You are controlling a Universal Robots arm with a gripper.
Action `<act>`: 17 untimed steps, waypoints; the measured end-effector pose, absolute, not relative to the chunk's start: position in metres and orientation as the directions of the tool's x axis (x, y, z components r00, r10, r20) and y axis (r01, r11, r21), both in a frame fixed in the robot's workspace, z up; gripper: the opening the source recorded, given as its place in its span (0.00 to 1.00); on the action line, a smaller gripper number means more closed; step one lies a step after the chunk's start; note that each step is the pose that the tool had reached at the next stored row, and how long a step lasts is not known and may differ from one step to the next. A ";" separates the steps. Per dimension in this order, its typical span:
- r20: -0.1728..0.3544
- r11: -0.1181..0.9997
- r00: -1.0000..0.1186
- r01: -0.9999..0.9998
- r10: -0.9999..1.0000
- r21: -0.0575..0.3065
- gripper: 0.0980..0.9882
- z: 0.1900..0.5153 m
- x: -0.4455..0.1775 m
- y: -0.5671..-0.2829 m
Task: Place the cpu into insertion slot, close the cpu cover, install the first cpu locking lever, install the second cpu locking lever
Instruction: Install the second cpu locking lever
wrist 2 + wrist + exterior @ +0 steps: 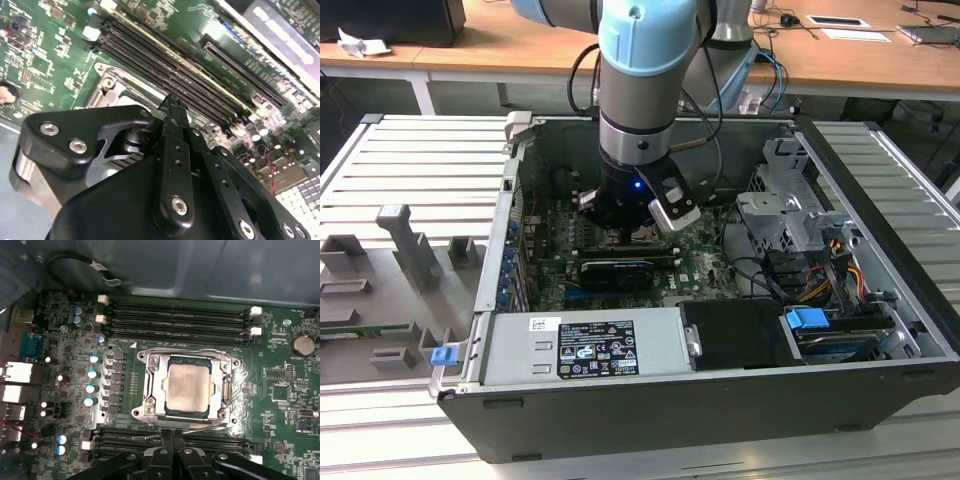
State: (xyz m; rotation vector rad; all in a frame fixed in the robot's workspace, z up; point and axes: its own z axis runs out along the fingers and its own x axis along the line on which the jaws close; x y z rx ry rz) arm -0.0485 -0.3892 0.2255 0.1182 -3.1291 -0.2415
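In the first wrist view the cpu (188,387) lies flat in the socket on the green motherboard, its pale metal face showing. The cpu cover (154,390) lies down around it as a silver frame. One thin wire locking lever (200,428) runs slanted along the socket edge nearest my fingers. The other lever (229,390) lies along the opposite side. My gripper (172,436) is shut, its tips pressed together just off that nearest lever, over the memory slots. The same shut tips show in the second wrist view (172,104). In the exterior view the gripper (625,232) hangs low inside the open computer case.
Memory slots (175,317) flank the socket on two sides. A black graphics card (620,272), a grey power supply (585,345), a drive cage (790,215) and loose cables (770,280) crowd the case. Its walls (505,230) stand around the arm. A grey fixture (400,270) sits on the exterior view's left.
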 end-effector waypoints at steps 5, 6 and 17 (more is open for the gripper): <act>-0.007 0.981 -0.997 -0.075 -0.075 0.178 0.01 0.222 -0.059 -0.391; -0.007 0.981 -0.997 -0.075 -0.075 0.180 0.01 0.220 -0.060 -0.391; -0.011 0.973 -0.997 -0.075 -0.075 0.219 0.01 0.210 -0.070 -0.400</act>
